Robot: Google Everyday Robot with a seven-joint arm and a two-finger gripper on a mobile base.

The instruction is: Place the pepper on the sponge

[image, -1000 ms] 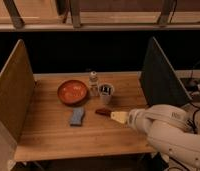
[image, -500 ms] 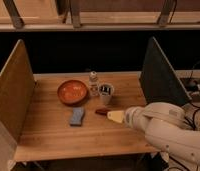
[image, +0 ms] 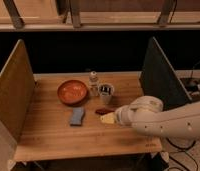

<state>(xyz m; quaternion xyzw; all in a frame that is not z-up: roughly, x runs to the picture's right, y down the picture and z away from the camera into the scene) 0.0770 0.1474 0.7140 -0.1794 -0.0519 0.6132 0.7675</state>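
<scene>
The pepper (image: 101,111) is a small dark red elongated piece lying on the wooden table (image: 53,135), just right of the sponge. The sponge (image: 77,116) is a flat blue-grey pad lying below the orange-red bowl. My gripper (image: 108,118) comes in from the right on a bulky white arm, its pale tip showing right by the pepper in the image. How high the tip is and whether it touches the pepper cannot be made out.
An orange-red bowl (image: 72,92) sits at the back of the table. A small pale shaker bottle (image: 93,80) and a cup (image: 106,92) stand just right of it. Upright panels (image: 13,90) wall the table on the left and right (image: 160,75).
The arm has slid left across the table, bringing the gripper tip closer to the pepper. The pepper and sponge have not moved.
</scene>
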